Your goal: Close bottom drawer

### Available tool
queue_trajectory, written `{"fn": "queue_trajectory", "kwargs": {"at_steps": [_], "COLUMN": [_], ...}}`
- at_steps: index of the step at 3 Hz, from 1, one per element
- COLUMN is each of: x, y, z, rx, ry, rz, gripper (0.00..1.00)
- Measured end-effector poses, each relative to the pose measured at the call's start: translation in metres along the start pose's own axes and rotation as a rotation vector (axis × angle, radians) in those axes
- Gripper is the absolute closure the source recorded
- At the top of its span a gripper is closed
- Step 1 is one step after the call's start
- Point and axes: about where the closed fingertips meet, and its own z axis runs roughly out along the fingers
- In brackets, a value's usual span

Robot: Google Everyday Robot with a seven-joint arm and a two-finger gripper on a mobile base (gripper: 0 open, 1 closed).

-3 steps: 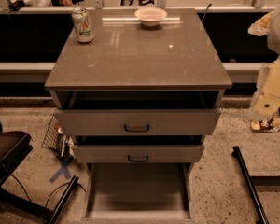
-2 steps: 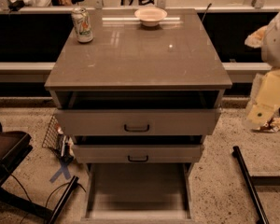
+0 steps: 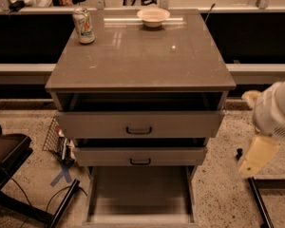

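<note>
Approach stage, by the look of it. Bottom drawer (image 3: 140, 194) pulled far out below the other two, long tray open, front panel at or past the lower frame edge. Middle drawer (image 3: 140, 156) and top drawer (image 3: 140, 124) each slightly ajar. Gripper (image 3: 257, 155) off to the right of the drawers, well apart, touching nothing; jaws wide open. Next, probably: swing in low to the bottom drawer's front and push squarely inward. On the surface (image 3: 142, 65), soda can (image 3: 83, 25) near the back left corner, bowl (image 3: 153, 16) at the back edge.
</note>
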Motion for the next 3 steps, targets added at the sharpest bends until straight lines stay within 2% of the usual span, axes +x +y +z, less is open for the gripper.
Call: {"fn": "queue_trajectory", "kwargs": {"at_steps": [2, 3], "x": [0.077, 0.077], "y": [0.07, 0.061], "z": [0.159, 0.178], "rx": [-0.07, -0.012], "ry": [0.027, -0.001], "rz": [0.061, 0.067], "gripper": [0.0, 0.0]}}
